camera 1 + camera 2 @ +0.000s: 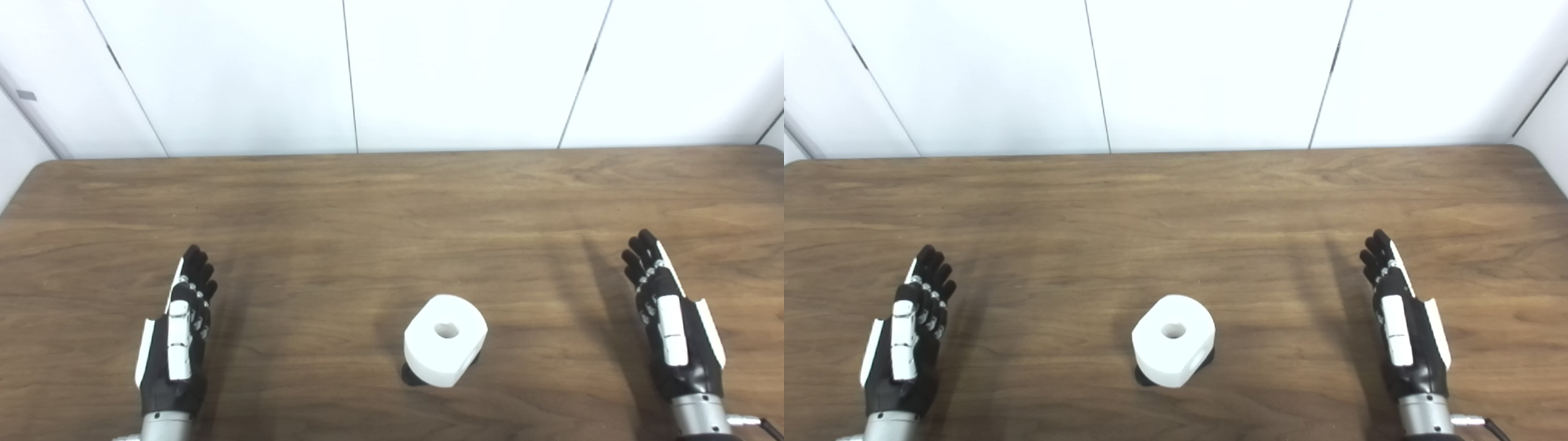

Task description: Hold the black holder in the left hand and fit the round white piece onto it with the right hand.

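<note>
While both hands rest apart at the lower corners of the frame, the round white piece [445, 340] sits at lower centre on the wooden table [392, 202], already on top of something dark, of which only a sliver shows at its base, likely the black holder [411, 375]. The left hand [176, 334] lies at lower left, fingers extended and holding nothing; the right hand [670, 318] at lower right is likewise released, well apart from the piece. Judging from this, the step in hand is either a first reach or a finished fit. To do it well, the left hand should grip low at the dark base, leaving the white body free for the right hand to seat squarely by its central hole [446, 331].
</note>
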Robot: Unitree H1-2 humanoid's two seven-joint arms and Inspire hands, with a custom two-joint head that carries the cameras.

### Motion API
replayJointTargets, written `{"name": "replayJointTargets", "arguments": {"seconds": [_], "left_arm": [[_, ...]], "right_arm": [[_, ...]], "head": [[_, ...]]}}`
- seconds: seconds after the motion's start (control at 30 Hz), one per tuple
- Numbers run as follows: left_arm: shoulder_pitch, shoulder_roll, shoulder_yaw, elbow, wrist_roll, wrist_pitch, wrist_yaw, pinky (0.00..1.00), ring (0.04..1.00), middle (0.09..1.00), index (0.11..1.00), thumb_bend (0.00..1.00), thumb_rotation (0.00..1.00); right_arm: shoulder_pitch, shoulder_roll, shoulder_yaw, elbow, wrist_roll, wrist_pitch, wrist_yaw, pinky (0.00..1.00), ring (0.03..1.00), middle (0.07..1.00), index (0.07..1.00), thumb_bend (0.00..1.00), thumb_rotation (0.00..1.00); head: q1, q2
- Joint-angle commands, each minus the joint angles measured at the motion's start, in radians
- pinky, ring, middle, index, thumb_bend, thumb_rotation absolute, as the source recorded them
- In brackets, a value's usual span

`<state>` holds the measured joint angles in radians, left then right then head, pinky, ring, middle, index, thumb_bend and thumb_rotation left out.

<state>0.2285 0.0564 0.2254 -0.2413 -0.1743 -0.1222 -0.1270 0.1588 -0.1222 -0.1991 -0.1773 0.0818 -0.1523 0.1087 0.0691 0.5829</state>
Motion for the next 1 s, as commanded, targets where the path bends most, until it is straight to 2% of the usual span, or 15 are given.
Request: {"name": "replayJointTargets", "arguments": {"seconds": [0.0, 0.2, 0.37, 0.63, 0.97], "left_arm": [[0.068, 0.01, -0.001, -0.02, -0.007, -0.04, 0.003, 1.0, 1.0, 1.0, 1.0, 0.47, 1.0], [0.071, 0.028, 0.001, -0.02, -0.005, -0.022, -0.004, 1.0, 1.0, 1.0, 1.0, 0.44, 1.0], [0.068, 0.039, 0.005, -0.021, -0.014, -0.009, -0.01, 1.0, 1.0, 1.0, 1.0, 0.42, 1.0], [0.065, 0.045, 0.011, -0.028, 0.006, 0.023, 0.0, 1.0, 1.0, 1.0, 1.0, 0.4, 1.0], [0.054, 0.048, 0.015, 0.004, 0.007, -0.001, -0.006, 1.0, 1.0, 1.0, 1.0, 0.42, 1.0]], "right_arm": [[0.027, 0.01, 0.004, 0.0, 0.006, -0.045, -0.017, 0.98, 0.947, 0.96, 0.961, 0.45, 0.99], [0.039, 0.029, 0.007, 0.007, 0.025, -0.061, -0.02, 0.97, 0.95, 0.964, 0.963, 0.47, 0.94], [0.054, 0.043, 0.019, -0.007, -0.002, -0.049, -0.043, 0.96, 0.936, 0.949, 0.946, 0.47, 0.97], [0.052, 0.051, 0.027, 0.022, -0.006, -0.083, -0.073, 0.95, 0.936, 0.948, 0.938, 0.47, 0.98], [0.04, 0.047, 0.031, 0.074, 0.01, -0.126, -0.083, 0.95, 0.923, 0.939, 0.931, 0.49, 0.98]], "head": [[-0.003, 0.001], [-0.017, 0.007], [-0.02, 0.008], [-0.024, 0.014], [-0.011, 0.027]]}}
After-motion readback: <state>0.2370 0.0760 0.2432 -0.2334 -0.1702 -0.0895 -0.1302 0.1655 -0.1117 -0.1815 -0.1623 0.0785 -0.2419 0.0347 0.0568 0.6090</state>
